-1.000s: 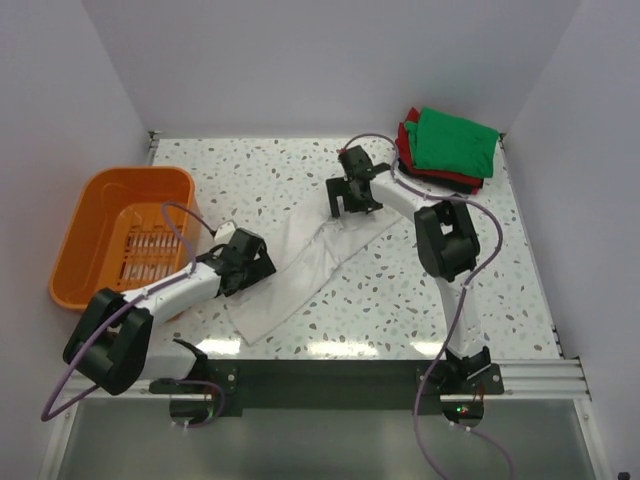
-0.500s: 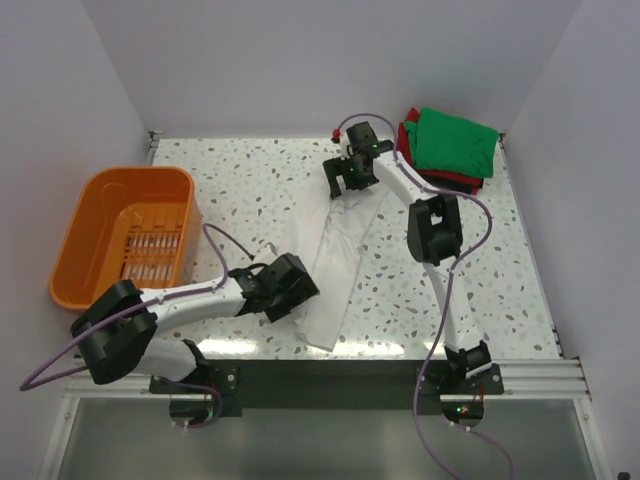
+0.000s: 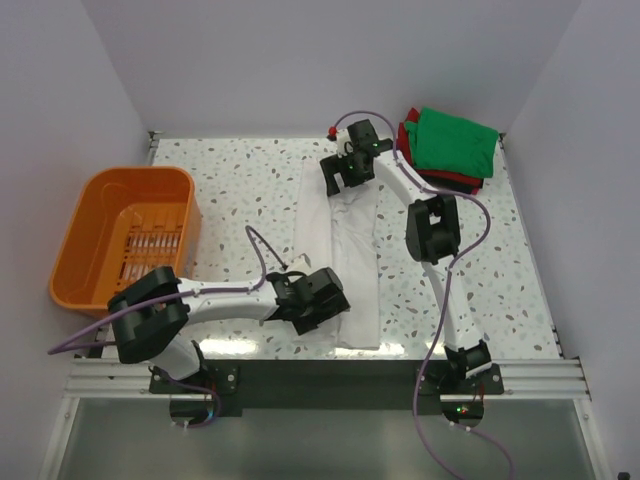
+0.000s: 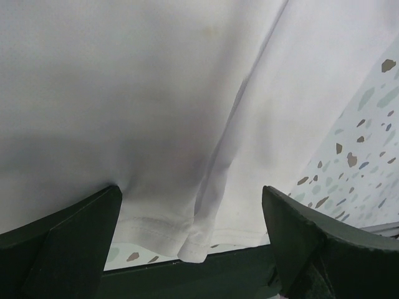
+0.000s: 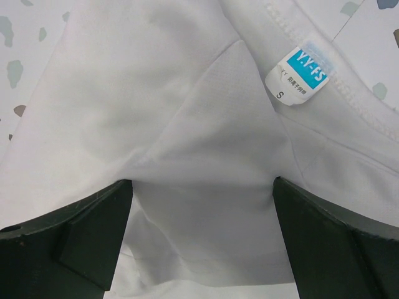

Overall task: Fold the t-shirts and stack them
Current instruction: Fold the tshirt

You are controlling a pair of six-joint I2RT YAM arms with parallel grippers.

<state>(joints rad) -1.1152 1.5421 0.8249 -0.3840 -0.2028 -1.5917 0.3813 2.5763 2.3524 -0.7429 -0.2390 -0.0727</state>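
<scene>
A white shirt (image 3: 352, 255) lay in a long strip down the middle of the bench (image 3: 240, 180). The left fingers (image 4: 62, 243) stood apart over its near hem. The right fingers (image 5: 81, 243) stood apart at its collar, near the blue label (image 5: 303, 75). Neither pair gripped cloth. A green shirt (image 3: 455, 142) lay folded in the far right corner.

arms (image 3: 220, 297) — white links, black joints | cables (image 3: 441, 330) — purple

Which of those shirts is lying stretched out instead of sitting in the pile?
The off-white t-shirt, laid out long in the middle of the table. The green shirt and red shirt sit folded in a pile at the far right corner.
</scene>
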